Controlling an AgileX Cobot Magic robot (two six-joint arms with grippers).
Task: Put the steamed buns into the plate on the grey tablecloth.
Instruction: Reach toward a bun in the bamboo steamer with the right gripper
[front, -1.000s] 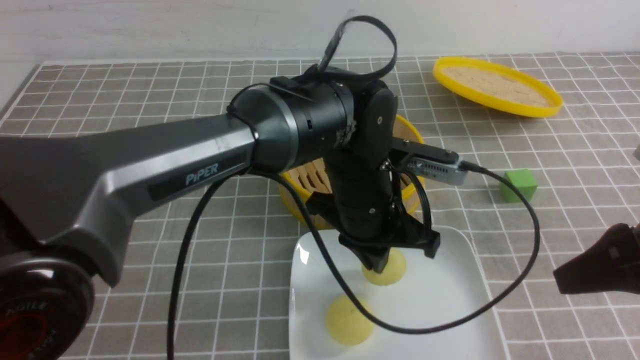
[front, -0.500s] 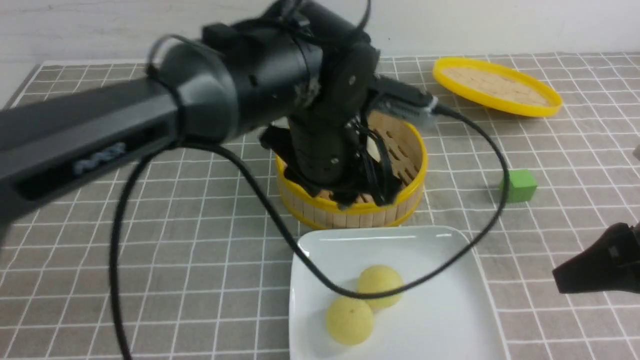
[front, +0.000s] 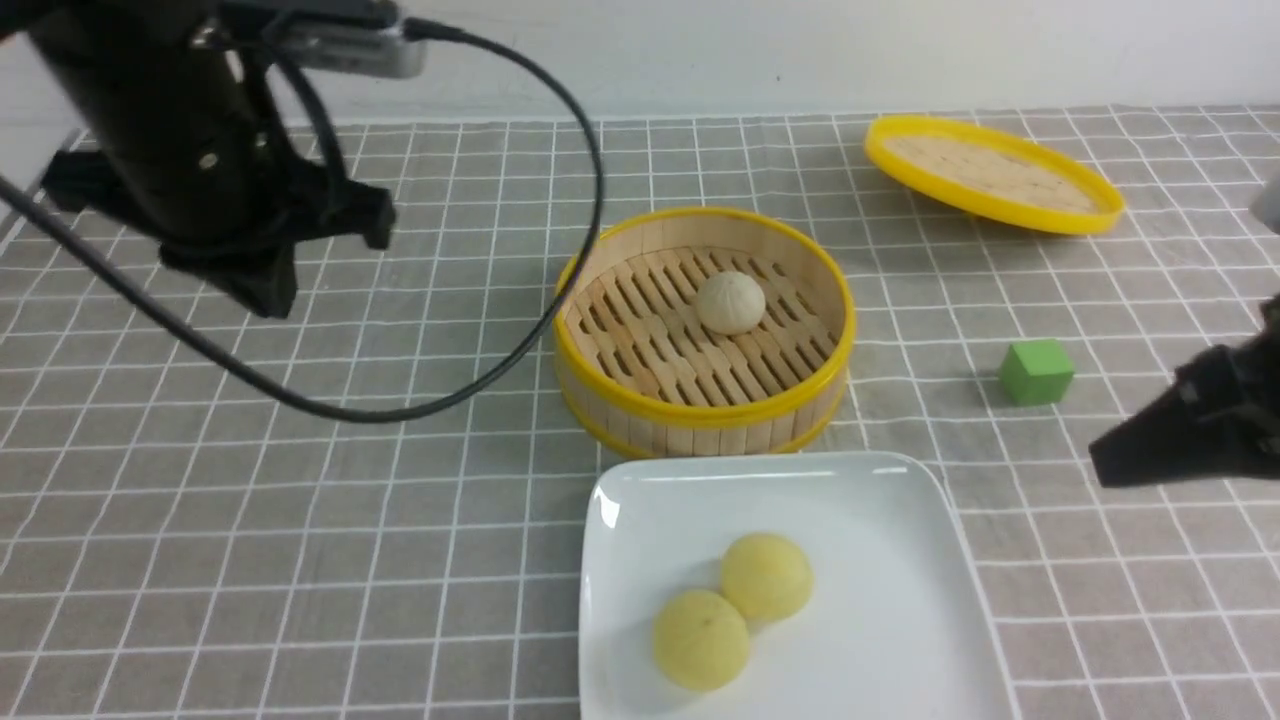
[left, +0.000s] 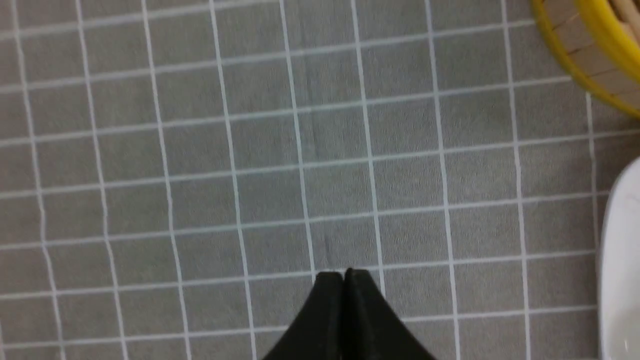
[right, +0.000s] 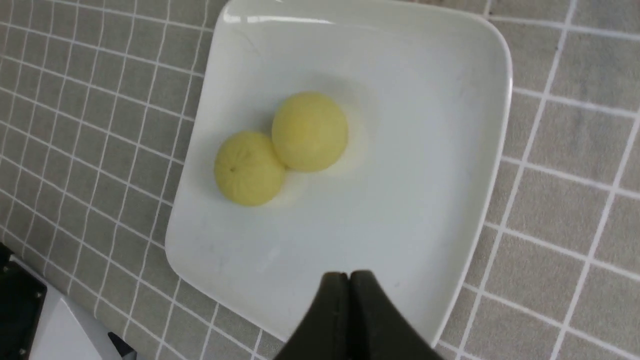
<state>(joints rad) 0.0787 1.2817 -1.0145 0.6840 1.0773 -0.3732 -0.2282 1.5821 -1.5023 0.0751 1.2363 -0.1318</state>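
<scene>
Two pale yellow steamed buns (front: 766, 574) (front: 699, 638) lie touching on the white square plate (front: 880, 640) at the front of the grey tablecloth (front: 300, 520); the right wrist view shows them too (right: 310, 131) (right: 248, 168) on the plate (right: 425, 150). An off-white bun (front: 730, 301) sits in the bamboo steamer basket (front: 700, 410). My left gripper (front: 265, 290) is shut and empty, raised at the far left over bare cloth (left: 344, 274). My right gripper (front: 1100, 470) is shut and empty, to the right of the plate (right: 349, 275).
The yellow-rimmed flat lid (front: 992, 172) lies at the back right. A green cube (front: 1037, 371) sits right of the steamer. The left arm's black cable (front: 420, 410) hangs in a loop left of the steamer. The steamer's wall shows in the left wrist view (left: 595, 55).
My left arm let go of the second yellow bun on the plate, then lifted and swung far left, uncovering the steamer. My right gripper shifted slightly left and up.
</scene>
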